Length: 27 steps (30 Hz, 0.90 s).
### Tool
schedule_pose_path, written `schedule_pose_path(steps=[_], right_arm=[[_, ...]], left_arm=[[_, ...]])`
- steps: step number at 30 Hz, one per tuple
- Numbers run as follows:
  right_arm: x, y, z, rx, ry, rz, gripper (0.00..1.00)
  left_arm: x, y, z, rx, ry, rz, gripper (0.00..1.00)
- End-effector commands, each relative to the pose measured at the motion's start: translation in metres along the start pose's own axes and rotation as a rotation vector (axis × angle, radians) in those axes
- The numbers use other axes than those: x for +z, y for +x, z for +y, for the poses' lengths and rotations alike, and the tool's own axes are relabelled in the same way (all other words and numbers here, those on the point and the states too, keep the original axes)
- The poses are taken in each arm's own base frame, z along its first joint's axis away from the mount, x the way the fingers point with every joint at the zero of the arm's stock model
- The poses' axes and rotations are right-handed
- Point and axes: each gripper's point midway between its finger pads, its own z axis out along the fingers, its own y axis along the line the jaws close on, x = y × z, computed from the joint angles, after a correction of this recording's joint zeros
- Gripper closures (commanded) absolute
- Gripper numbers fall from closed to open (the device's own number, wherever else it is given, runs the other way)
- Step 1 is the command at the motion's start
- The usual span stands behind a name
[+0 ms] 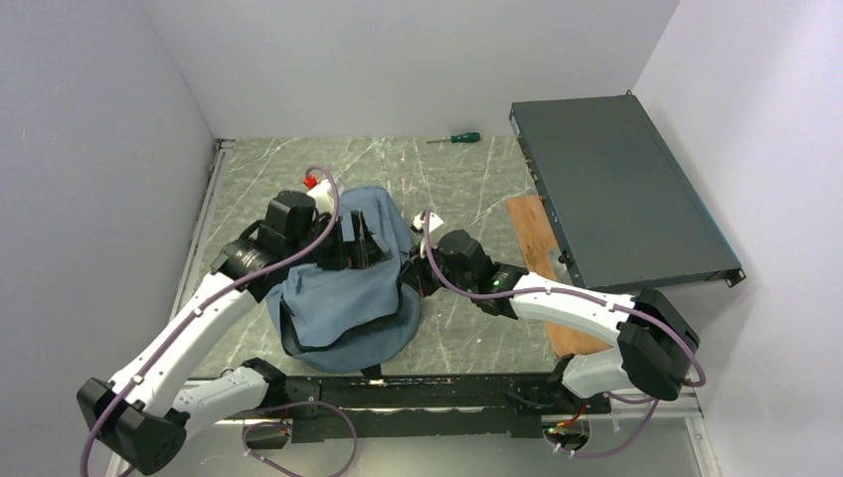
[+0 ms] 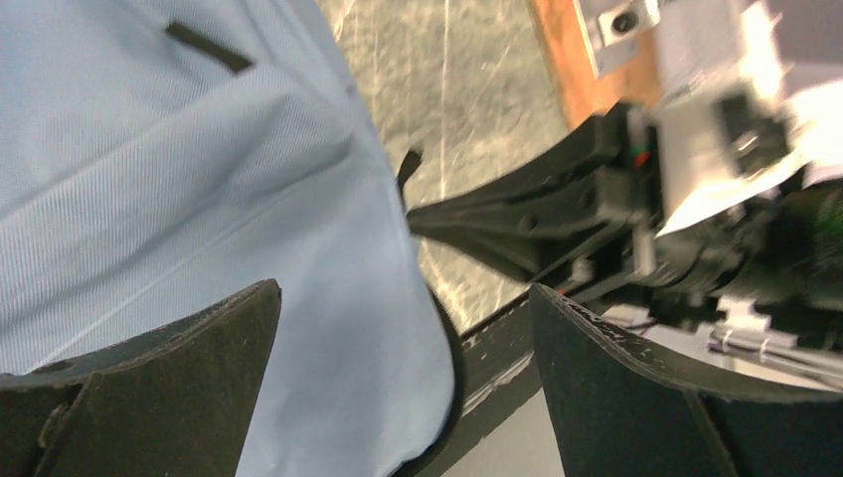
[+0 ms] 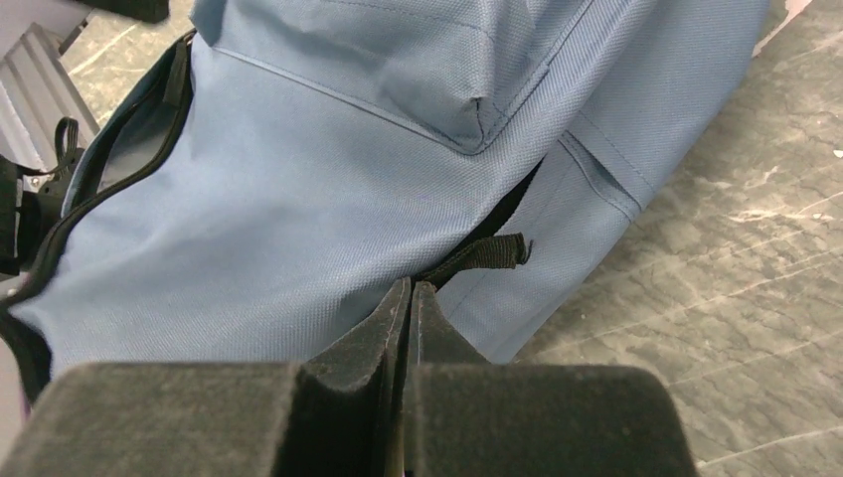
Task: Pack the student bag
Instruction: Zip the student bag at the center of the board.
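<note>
Student bag [image 1: 348, 298]: a soft grey-blue backpack. It lies slumped on the bench [image 1: 467, 189], in the near-left part, just beyond the arm bases and between the two arms. The fabric is folded and wrinkled, and a dark lining shows along one open edge.
Left pincer [image 1: 350, 243]: it hangs over the far, upper part of the bag. In its own camera the two black fingers [image 2: 199, 388] stand wide apart and grip nothing. Pale blue fabric and the rounded edge of the bag are below the gap.
Right pincer [image 1: 413, 276]: it reaches the bag low, from the right side. Its jaws are pressed fully together, and the tips touch the fabric on the side of the bag.
Black tab [image 3: 487, 253]: a short woven strap end that comes out from a seam just beside the tips of the right pincer. I cannot tell whether the tips pinch its root.
Metal box [image 1: 621, 194]: flat and dark grey, at the far right of the bench, well apart from the bag.
Wooden board [image 1: 532, 238]: a brown strip partly under the left edge of the metal box.
Screwdriver [image 1: 455, 138]: it has a green handle and lies near the back wall, well apart from the bag.
</note>
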Motion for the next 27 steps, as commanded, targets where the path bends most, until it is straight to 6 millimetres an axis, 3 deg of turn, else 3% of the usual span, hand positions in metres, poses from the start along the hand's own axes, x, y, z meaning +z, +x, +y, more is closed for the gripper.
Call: schedule_pose_path(steps=[1,6,9,14,18,22,24,27], right_arm=[[-0.009,-0.028,0.02,-0.029,-0.077,-0.083,1.0],[-0.013,-0.026,0.021,-0.03,-0.091,-0.087,1.0],[-0.009,-0.026,0.022,-0.04,-0.097,-0.077,1.0],[-0.007,-0.026,0.021,-0.056,-0.095,-0.074,1.0],[-0.008,-0.025,0.02,-0.063,-0.091,-0.081,1.0],[-0.007,-0.025,0.019,-0.071,-0.089,-0.079,1.0],[-0.006,-0.024,0.018,-0.073,-0.084,-0.08,1.0],[-0.007,-0.02,0.016,-0.085,-0.079,-0.071,1.0]], left_arm=[[-0.019,0.026,0.011,0.085,0.023,-0.001,0.0],[-0.007,-0.001,0.036,0.061,-0.15,-0.089,0.04],[0.02,-0.017,0.048,0.077,-0.239,-0.044,0.08],[0.059,-0.032,0.054,0.229,-0.351,0.051,0.0],[0.086,-0.022,0.06,0.317,-0.432,0.138,0.0],[0.1,-0.006,0.06,0.319,-0.418,0.188,0.01],[0.108,-0.003,0.062,0.324,-0.407,0.188,0.13],[0.118,-0.012,0.076,0.341,-0.471,0.159,0.48]])
